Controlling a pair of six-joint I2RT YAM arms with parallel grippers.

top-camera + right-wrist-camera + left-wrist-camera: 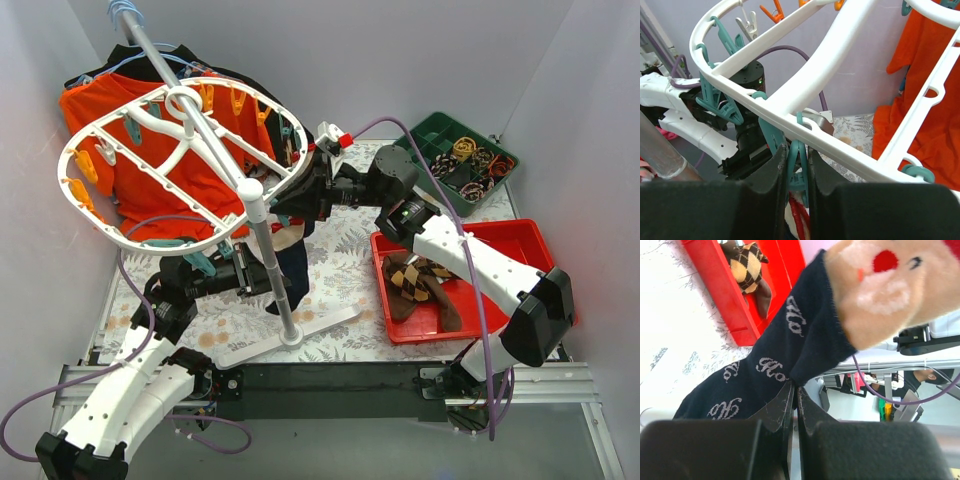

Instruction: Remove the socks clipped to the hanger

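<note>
Below the hanger [840, 145] rim, right jaws pinch a teal clip [796, 161]; left jaws, nearly closed, apparently nip the soft, limp navy sock [765, 365] at its edge.

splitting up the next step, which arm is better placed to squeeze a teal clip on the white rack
Right. The right gripper is shut around a teal plastic clip on the white oval plastic drying rack. The left gripper is shut on the dark navy lettered sock, likely better for pulling.
</note>
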